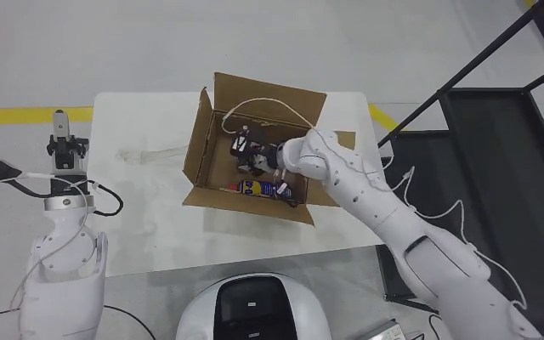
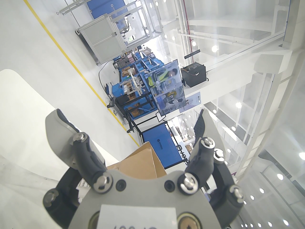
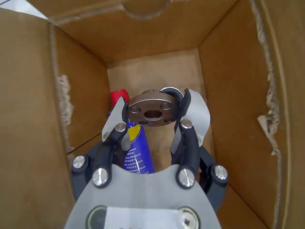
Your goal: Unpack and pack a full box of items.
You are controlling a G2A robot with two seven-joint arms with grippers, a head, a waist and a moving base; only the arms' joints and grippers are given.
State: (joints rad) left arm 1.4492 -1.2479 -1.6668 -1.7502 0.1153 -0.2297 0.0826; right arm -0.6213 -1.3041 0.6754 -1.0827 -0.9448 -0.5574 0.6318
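Right wrist view: my right hand (image 3: pixel 155 107) is down inside the cardboard box (image 3: pixel 238 84), clenched on a round metal flange (image 3: pixel 152 114) with one finger on each side of its rim. The flange appears clear of the box floor, just beside a blue spray can (image 3: pixel 138 148) with a red cap lying along one wall.

Judgement: the flange is being carried out of the box or into it; I cannot tell which. The grip is on the rim only, so the disc could pivot. I should hold firm pressure, travel straight, keep off the can, and clear the torn flaps.

My left hand (image 1: pixel 65 149) is released and empty at the far edge of the bench (image 1: pixel 144 221), well apart from the box.
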